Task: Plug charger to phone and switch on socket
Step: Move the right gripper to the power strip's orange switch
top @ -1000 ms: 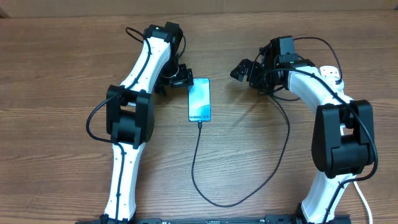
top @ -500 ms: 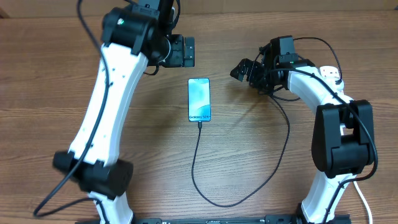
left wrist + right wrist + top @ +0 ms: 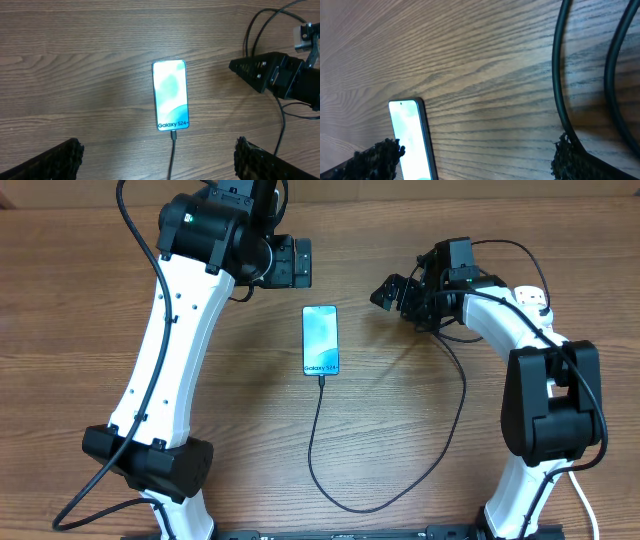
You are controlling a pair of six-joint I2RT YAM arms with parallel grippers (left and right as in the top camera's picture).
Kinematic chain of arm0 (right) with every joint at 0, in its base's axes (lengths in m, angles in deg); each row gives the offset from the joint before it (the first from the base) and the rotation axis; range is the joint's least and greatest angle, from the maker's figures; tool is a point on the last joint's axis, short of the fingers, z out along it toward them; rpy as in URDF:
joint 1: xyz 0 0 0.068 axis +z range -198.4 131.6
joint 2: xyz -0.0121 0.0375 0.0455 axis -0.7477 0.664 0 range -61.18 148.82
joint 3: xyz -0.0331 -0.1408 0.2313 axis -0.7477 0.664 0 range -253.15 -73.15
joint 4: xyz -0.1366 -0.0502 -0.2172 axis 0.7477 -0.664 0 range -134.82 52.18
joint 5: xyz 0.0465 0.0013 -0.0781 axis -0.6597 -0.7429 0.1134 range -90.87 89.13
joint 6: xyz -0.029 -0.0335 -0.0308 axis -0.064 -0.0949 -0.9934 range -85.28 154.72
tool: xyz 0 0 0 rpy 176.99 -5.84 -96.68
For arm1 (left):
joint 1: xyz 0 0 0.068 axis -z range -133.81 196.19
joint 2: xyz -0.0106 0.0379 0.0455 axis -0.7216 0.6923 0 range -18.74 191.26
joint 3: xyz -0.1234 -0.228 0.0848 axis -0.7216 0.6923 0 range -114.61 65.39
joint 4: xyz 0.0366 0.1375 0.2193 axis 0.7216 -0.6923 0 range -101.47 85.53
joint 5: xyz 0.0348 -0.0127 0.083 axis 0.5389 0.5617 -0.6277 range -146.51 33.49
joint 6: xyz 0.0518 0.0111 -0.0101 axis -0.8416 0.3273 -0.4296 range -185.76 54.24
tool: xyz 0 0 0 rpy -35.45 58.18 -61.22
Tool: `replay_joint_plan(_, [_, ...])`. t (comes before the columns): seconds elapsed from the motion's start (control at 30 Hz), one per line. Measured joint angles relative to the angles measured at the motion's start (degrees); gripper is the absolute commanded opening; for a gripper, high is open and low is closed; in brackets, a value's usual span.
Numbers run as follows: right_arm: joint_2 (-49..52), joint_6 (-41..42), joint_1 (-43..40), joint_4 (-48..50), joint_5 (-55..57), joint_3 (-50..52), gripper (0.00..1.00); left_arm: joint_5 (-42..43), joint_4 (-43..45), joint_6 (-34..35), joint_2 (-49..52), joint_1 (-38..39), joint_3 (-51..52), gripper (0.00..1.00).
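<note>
I see the charger (image 3: 312, 442) plugged into the phone (image 3: 320, 341) mid-bench. My left gripper (image 3: 158, 158) and right gripper (image 3: 389, 289) both gape empty. The socket (image 3: 531, 297), mostly hidden near the right edge, probably needs switching yet.

A brown wood-grain tabletop (image 3: 80, 330) fills every view, its grain running left to right in the overhead view. Along its far edge lies a paler tan strip (image 3: 420, 188), too narrow to identify.
</note>
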Motion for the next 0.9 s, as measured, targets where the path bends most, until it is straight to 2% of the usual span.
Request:
replay_joint_plan(0.13, [0.0, -0.5, -0.1, -2.4, -1.1, 0.0, 1.0, 0.0, 0.0, 0.0, 0.0, 0.0, 0.0, 1.0])
replay_joint_plan(0.23, [-0.1, -2.4, -0.6, -8.3, -2.6, -1.7, 1.0, -0.2, 0.0, 0.0, 0.0, 0.0, 0.0, 1.0])
replay_joint_plan(0.37, [-1.5, -5.9, -2.3, -18.8, -3.0, -7.5, 1.0, -0.2, 0.0, 0.0, 0.0, 0.0, 0.0, 1.0])
replay_joint_plan(0.43, [-3.9, -7.4, -4.4, -26.8, -2.0, -14.0, 1.0, -0.3, 0.0, 0.0, 0.0, 0.0, 0.0, 1.0])
replay_joint_plan(0.5, [-5.6, -8.1, -6.2, -30.5, -1.0, -18.1, 1.0, -0.4, 0.0, 0.0, 0.0, 0.0, 0.0, 1.0])
replay_joint_plan(0.67, [-8.7, -9.1, -13.7, -33.2, 2.1, -25.5, 1.0, -0.4, 0.0, 0.0, 0.0, 0.0, 0.0, 1.0])
replay_joint_plan(0.9, [-8.9, -13.0, -29.5, -34.7, 3.5, -26.1, 1.0, -0.4, 0.0, 0.0, 0.0, 0.0, 0.0, 1.0])
